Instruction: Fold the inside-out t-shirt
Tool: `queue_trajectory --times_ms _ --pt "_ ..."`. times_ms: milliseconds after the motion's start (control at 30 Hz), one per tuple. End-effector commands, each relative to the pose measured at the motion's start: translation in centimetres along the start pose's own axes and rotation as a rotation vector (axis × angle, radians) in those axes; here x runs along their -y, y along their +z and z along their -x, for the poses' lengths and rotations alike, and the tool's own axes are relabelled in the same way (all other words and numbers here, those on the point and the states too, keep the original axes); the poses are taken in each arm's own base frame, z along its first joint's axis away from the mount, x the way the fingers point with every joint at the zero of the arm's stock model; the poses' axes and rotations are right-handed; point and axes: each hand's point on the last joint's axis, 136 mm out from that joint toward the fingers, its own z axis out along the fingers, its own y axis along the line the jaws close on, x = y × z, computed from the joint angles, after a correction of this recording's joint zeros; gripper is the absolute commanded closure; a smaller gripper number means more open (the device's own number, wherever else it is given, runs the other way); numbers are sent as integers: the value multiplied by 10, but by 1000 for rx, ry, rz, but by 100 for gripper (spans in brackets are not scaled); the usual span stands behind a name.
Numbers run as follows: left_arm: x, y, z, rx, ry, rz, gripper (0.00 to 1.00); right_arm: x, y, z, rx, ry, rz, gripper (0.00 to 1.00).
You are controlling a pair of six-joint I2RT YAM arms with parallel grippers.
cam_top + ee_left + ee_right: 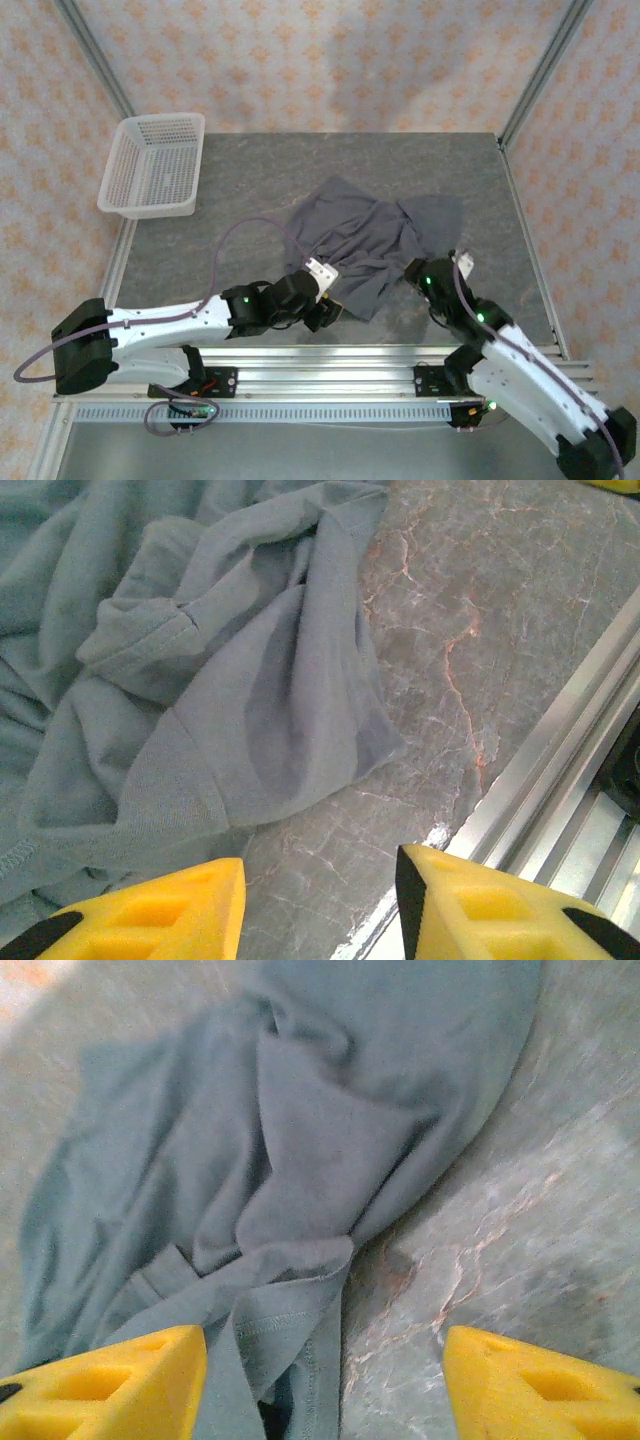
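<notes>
Inside-out t-shirt (365, 245) lies rumpled in the middle of the table (250, 190) in the top view. The left gripper (322, 300) sits at its near corner and the right gripper (418, 270) at its right edge, seemingly flanking it for a fold.

In the left wrist view the yellow fingers (150, 910) stand spread, with bare stone between them and cloth just ahead.

In the right wrist view the fingers (110, 1385) are spread wide, and a hemmed flap lies loose between them, not pinched.

The right gripper (325, 1388), jaws wide apart, faces the crumpled t-shirt (300, 1130) on the marbled table (520, 1240)
</notes>
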Motion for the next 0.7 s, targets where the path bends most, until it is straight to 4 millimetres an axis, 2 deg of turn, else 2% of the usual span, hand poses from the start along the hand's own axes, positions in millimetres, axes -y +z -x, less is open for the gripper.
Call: queue_trajectory --times_ms 0,100,233,333,400,500,567,600,667 --pt "3 -1 18 53 -17 5 55 -26 20 -25 -246 -17 83 36" --pt "4 -1 17 60 -34 -7 55 -16 41 -16 -272 20 55 35" --pt "-2 -6 14 60 -35 18 55 -13 58 -21 -359 90 68 38" --pt "-6 -6 13 62 -31 37 55 -25 65 -18 -343 127 138 55" --pt "-6 -5 14 56 -29 41 55 -25 69 -13 -316 141 134 62" --pt "-4 -2 13 46 -29 36 55 -22 72 -9 -305 144 102 87" --pt "-3 0 12 38 -28 35 55 -25 71 -10 -320 148 117 97" --pt "-3 1 12 38 -29 37 55 -27 70 -11 -328 149 124 100" --pt "-5 2 13 39 -29 46 55 -37 63 -8 -326 144 170 100"
